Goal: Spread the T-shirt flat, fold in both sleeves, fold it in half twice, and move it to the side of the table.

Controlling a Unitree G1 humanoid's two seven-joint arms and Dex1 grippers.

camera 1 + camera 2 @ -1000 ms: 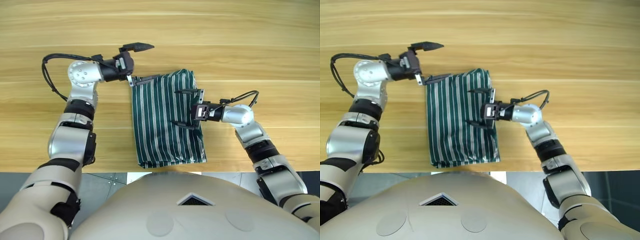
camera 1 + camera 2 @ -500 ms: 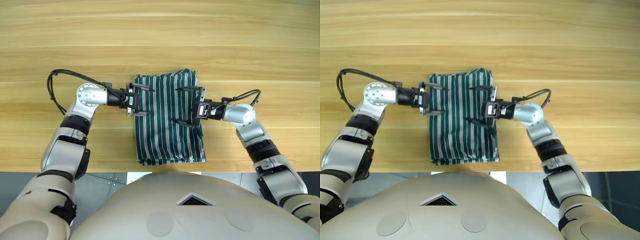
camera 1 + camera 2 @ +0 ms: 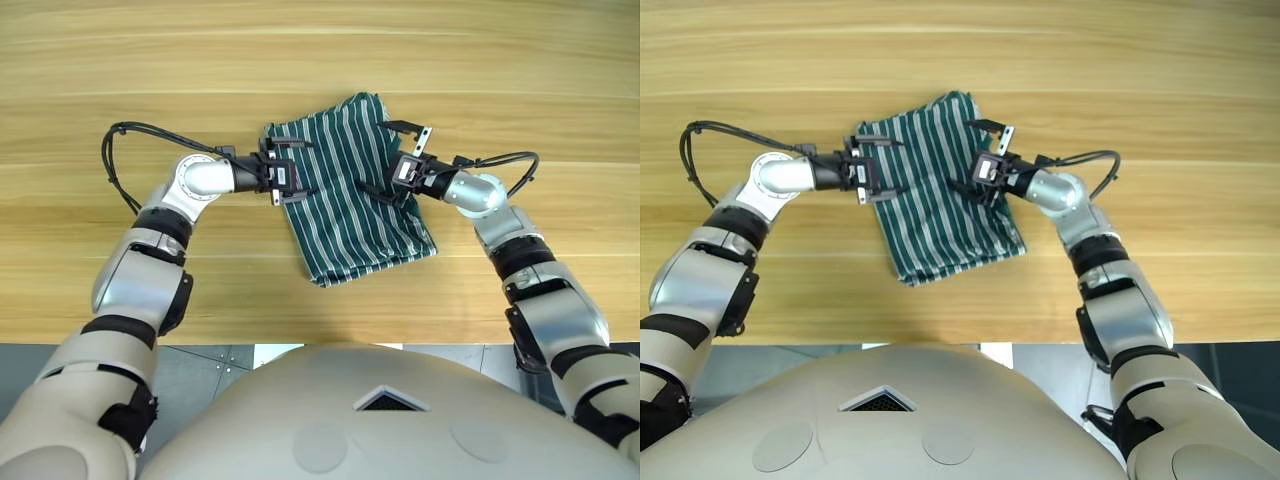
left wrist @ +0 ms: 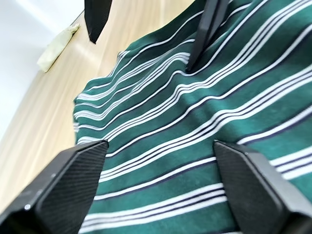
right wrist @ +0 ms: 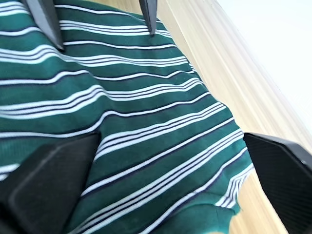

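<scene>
Folded T-shirt (image 3: 350, 210), green with white stripes, lies on the wooden table (image 3: 320, 60) as a skewed rectangle, its near end swung toward the robot's right. Left gripper (image 3: 292, 169) sits at the T-shirt's left edge near the far end, fingers partly open over the cloth, nothing clamped. Right gripper (image 3: 390, 160) is at the T-shirt's right edge opposite, spread wide with striped cloth between the fingers; whether the tips press the fabric, cannot tell.
</scene>
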